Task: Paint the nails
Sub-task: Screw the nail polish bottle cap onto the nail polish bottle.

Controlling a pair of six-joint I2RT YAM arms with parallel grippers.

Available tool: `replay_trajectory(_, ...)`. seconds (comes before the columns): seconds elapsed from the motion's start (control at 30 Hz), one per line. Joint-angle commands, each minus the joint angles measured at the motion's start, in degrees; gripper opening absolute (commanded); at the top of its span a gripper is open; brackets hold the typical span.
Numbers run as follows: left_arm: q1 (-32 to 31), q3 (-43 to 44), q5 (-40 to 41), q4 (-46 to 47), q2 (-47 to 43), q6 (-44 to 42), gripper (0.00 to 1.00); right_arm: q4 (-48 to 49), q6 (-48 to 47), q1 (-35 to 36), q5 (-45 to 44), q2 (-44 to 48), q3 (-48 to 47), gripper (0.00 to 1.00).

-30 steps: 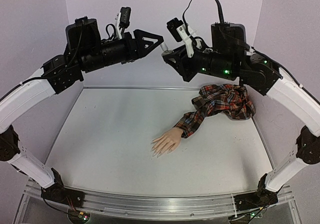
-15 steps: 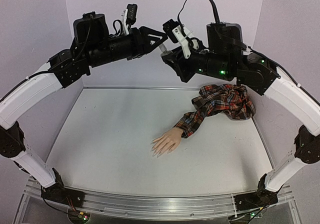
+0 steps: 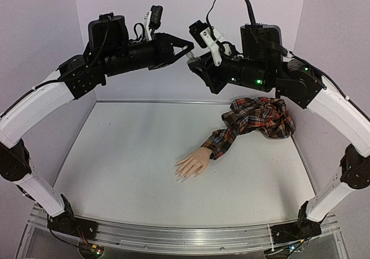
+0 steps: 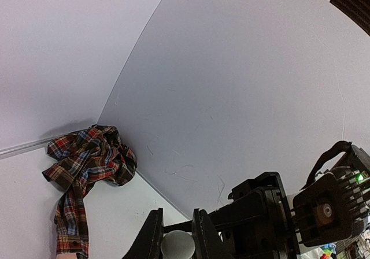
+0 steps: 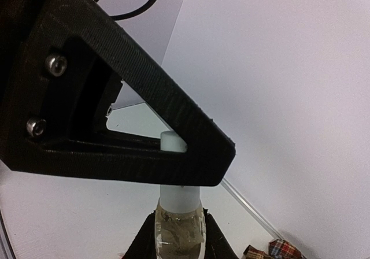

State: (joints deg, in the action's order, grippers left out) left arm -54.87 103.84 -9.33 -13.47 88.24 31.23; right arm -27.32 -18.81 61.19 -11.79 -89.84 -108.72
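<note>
Swung inward and clamped within the last second, left gripper pinches the white cap of a bottle gripped by the right gripper, high above the pale tabletop; nails lie mid-table, lilac walls behind.

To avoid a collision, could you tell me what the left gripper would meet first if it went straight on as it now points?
The clear bottle held by the right gripper; the left gripper is shut on its white cap.
</note>
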Motion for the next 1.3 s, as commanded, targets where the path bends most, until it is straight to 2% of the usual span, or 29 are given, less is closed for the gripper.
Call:
replay_trajectory(0.0,-0.2,3.1,-13.2,2.2,1.7,-4.3,0.0,0.8,0.5,0.3,5.2,1.1,-2.8,0.0)
replay_trajectory(0.17,-0.6,8.7,-39.4,-4.9,6.1,-14.3,0.0,-2.9,1.4,-1.7,34.9,4.6,-3.0,0.0)
replay_trajectory(0.3,-0.7,9.5,-50.1,-9.7,6.8,-21.0,0.0,-2.7,4.8,-5.8,64.0,5.5,-4.6,0.0)
replay_trajectory(0.37,-0.8,10.7,-53.3,-10.4,7.5,-22.4,0.0,-2.2,7.2,-6.3,71.9,4.0,-7.7,0.0)
replay_trajectory(0.43,-1.5,10.5,-52.7,-9.0,7.3,-23.2,0.0,1.5,11.9,-6.5,76.3,1.9,-10.6,0.0)
replay_trajectory(0.7,-3.8,7.1,-51.0,-5.8,5.2,-27.1,0.0,25.3,35.5,-9.5,81.5,-3.2,-12.4,0.0)
replay_trajectory(0.9,-3.9,8.2,-51.3,-7.7,6.1,-29.6,0.0,31.8,42.3,-10.3,83.3,-4.7,-12.6,0.0)
replay_trajectory(1.1,-4.6,13.6,-55.8,-14.2,10.7,-32.7,0.0,47.0,56.7,-11.5,85.9,-7.7,-13.7,0.0)
replay_trajectory(1.27,-4.8,14.7,-60.9,-12.7,13.3,-29.6,0.0,48.7,60.0,-12.0,88.3,-10.7,-18.0,0.0)
